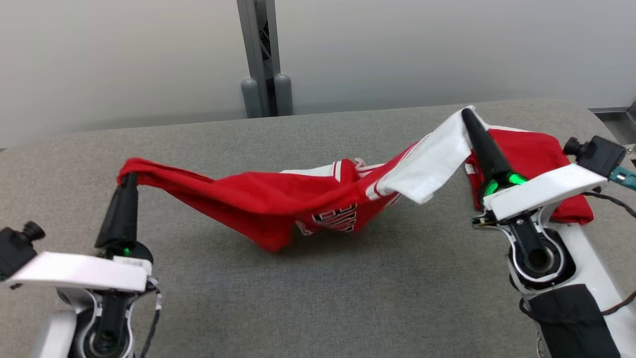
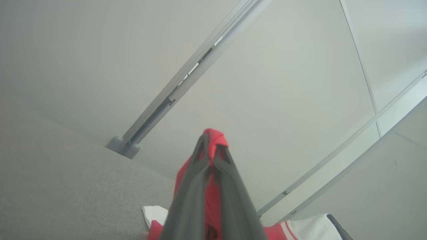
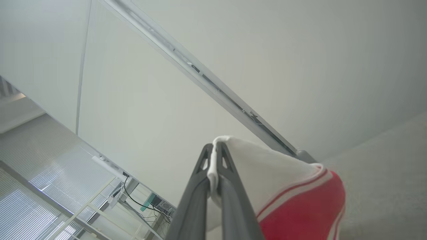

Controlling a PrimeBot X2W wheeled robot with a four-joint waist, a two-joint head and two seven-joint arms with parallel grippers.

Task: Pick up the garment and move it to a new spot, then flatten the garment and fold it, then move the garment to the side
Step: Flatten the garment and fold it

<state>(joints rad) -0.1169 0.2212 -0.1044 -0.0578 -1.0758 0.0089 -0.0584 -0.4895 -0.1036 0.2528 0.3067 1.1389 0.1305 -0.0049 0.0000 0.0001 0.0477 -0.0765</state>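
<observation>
The left tool (image 1: 130, 181) is clamping the red garment (image 1: 258, 199); the right tool (image 1: 467, 115) is pinching its white edge (both raised). Its middle is sagging onto the worktop (image 1: 298, 298).

The garment (image 1: 258, 199) is hanging between two claws above the worktop (image 1: 298, 298), its middle sagging low over the centre. The left claw (image 1: 130, 179) is holding one end at the near left. The right claw (image 1: 467, 114) is pinching another part toward the far right, with more cloth lying bunched behind that arm. A post (image 1: 261, 59) is standing behind the worktop's far edge, against the wall (image 1: 447, 44).
</observation>
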